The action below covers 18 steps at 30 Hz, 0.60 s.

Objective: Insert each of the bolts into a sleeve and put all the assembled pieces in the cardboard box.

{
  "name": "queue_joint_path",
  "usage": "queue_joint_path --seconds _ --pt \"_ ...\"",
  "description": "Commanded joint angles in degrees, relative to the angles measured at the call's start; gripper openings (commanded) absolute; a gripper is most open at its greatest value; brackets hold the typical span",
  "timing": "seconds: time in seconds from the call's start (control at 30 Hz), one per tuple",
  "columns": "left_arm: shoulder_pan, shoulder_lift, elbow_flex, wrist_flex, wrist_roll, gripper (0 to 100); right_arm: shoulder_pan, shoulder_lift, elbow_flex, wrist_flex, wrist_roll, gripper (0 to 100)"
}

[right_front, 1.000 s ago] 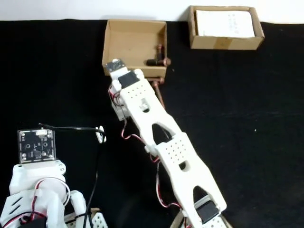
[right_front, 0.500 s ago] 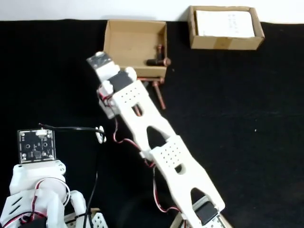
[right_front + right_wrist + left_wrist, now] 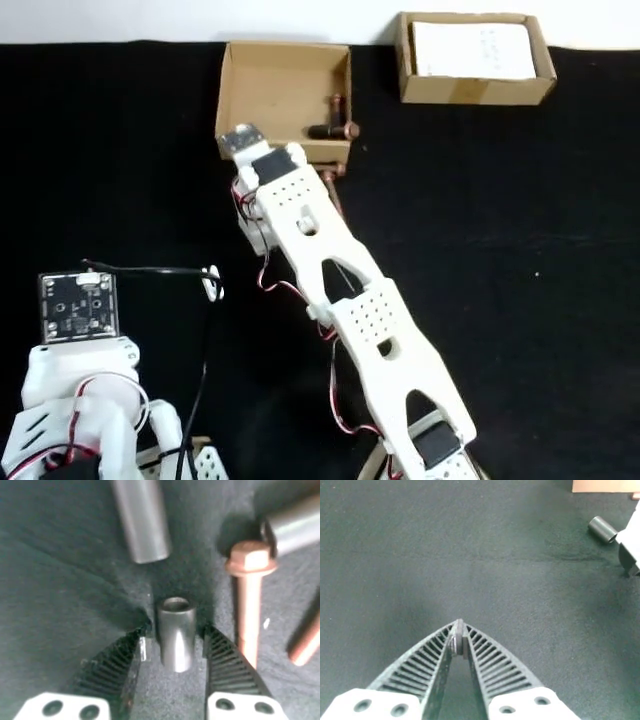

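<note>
Right gripper (image 3: pixel 174 632): jaws spread either side of a short dark-grey metal sleeve (image 3: pixel 176 645), beside a copper hex-head bolt (image 3: pixel 248 600). Left gripper (image 3: pixel 459 632): jaws pressed together.

We see a short dark metal sleeve (image 3: pixel 176 639) just beside a flat-lying copper hex-head bolt (image 3: pixel 248 605); the open brown cardboard box (image 3: pixel 270 92) holds sleeved bolts (image 3: pixel 333 129).

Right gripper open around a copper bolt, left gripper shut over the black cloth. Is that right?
Not quite: the right wrist view shows the right gripper open around a short dark sleeve; the copper bolt lies beside it, outside the fingers. The left gripper is shut over the black cloth.
</note>
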Motion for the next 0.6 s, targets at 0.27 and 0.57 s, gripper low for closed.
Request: queue_joint_path --seconds 0.27,0.57 --pt "-0.4 0.92 -0.04 -0.79 -0.09 2 0.75 6.99 -0.75 -0.4 0.53 10.3" --pt "-0.48 0.66 -0.04 -0.79 -0.09 2 0.48 4.79 -7.96 2.51 3.16 0.7"
